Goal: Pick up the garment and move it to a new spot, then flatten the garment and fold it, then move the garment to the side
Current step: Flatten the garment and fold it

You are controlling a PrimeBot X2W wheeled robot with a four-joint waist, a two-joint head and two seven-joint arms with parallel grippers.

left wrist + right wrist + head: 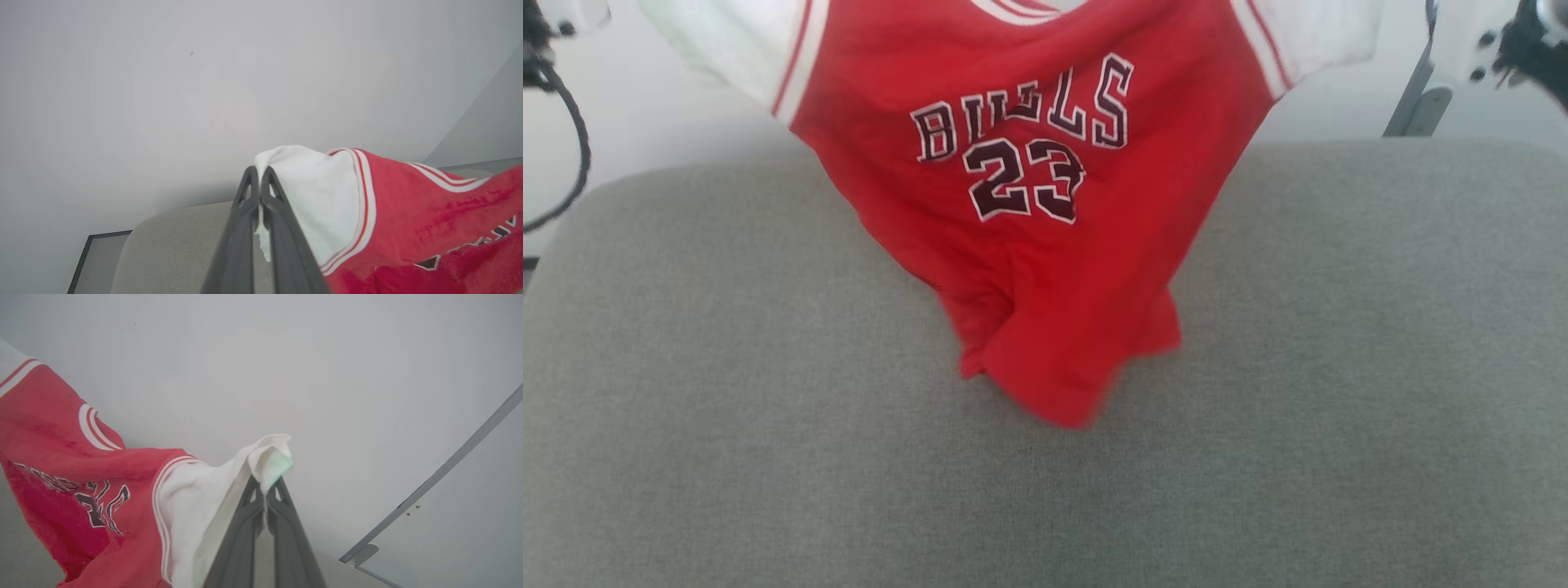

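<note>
Shirt (1045, 245) hanging by both sleeves over grey cushion (686, 408).
Left hand (258, 173), right hand (266, 488) each pinched shut on a sleeve; lay hem down first, keep sleeves spread taut.

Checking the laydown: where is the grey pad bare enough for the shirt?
The grey pad is bare left of the hanging shirt to its rounded corner, right of it to the edge, and across the near strip. Only the middle, under the hem, is taken.

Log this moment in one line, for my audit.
left gripper: shut on garment sleeve | right gripper: shut on other sleeve | garment: hanging
</note>
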